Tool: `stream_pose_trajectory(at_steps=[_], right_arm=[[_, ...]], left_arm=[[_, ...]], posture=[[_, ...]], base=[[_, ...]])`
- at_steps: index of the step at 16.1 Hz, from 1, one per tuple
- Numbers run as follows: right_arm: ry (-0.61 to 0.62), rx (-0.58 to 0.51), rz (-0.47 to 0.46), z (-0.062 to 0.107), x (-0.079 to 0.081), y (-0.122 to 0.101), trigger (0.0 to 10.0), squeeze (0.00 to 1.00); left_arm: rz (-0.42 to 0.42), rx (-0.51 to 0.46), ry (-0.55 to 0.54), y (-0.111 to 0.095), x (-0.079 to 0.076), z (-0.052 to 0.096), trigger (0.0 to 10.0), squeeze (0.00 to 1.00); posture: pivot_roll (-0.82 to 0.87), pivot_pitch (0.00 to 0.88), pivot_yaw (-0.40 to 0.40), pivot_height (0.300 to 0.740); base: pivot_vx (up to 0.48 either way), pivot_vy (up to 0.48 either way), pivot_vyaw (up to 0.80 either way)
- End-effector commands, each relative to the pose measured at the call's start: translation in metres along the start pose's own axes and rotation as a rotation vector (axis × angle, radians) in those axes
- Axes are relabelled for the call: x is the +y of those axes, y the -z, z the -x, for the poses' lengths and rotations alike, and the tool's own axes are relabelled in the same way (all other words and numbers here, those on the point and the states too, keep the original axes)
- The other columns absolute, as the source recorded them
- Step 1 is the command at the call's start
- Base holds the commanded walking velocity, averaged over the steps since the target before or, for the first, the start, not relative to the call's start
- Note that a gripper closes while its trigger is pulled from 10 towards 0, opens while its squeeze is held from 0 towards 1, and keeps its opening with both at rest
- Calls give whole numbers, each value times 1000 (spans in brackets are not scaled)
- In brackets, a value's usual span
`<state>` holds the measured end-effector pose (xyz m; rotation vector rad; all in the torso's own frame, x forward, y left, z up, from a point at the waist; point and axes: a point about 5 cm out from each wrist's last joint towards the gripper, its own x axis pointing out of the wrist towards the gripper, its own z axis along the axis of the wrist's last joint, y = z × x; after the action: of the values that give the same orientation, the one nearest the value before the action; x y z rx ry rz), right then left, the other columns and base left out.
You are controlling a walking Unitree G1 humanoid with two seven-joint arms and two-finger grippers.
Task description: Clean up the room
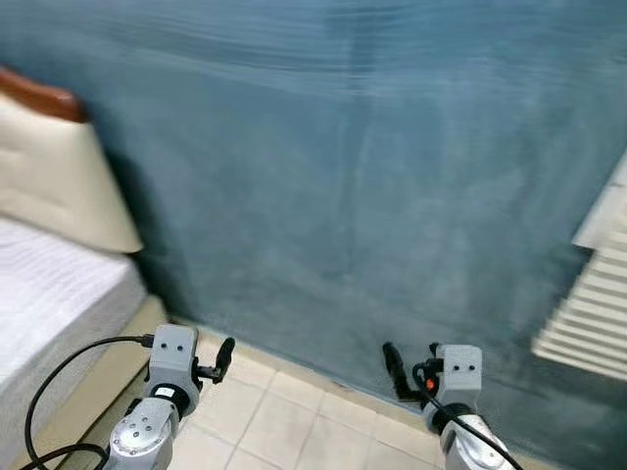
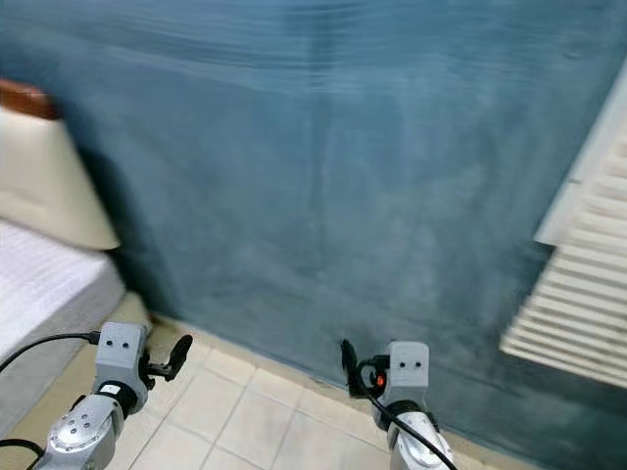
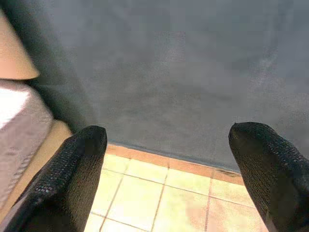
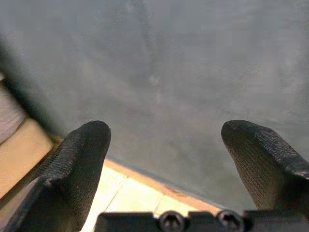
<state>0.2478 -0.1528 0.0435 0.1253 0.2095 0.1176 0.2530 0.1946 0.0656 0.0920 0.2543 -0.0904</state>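
Nearest the camera, over the tiled floor (image 1: 284,411), both silver arms reach toward the blue wall. The left gripper (image 3: 166,140) has its jaws wide apart, holding nothing; its fingers (image 3: 72,169) are black, rounded at the tips and covered in a fine dimpled texture. The right gripper (image 4: 164,137) also has its jaws wide apart and empty, with the same pebbled black pads. A black cable (image 1: 69,367) loops back from the left wrist.

Square, pale cream tiles with thin grout lines make up the floor, and a tan skirting strip (image 3: 164,159) runs along the foot of the wall. Left of the wall stands a bed (image 1: 54,294) with a white, finely ribbed cover over a grey side, and a padded cream headboard (image 1: 54,176) topped by a reddish-brown wooden rim.

Beyond, the blue wall (image 1: 362,166) has a soft, mottled, slightly streaked surface. To its right hangs a white slatted panel (image 2: 578,284).
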Motion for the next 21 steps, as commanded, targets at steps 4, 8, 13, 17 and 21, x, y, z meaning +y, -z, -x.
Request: stream_pose_trajectory(at_steps=[4,8,13,17,21], right_arm=[[-68,2,24,-6,5,-3,10000,0],[-116,17,29,-19,9,-3,10000,0],[46,-40,8,4,-14,-4,10000,0],[47,-27,8,6,-16,0,10000,0],[11,-26,27,-6,-16,-9,10000,0]], left_arm=[[92,-52,20,-1,-9,6,10000,0],[29,-44,-12,4,-13,6,10000,0],[-8,-30,6,9,-13,9,10000,0],[9,-45,-24,3,-10,-1,10000,0],[25,-56,-51,2,-15,-2,10000,0]], posture=[[79,0,-27,740],[91,0,-46,740],[32,0,9,740],[42,0,-19,740],[67,0,-54,740]], base=[[0,0,630],[0,0,614],[0,0,595],[0,0,580],[0,0,580]])
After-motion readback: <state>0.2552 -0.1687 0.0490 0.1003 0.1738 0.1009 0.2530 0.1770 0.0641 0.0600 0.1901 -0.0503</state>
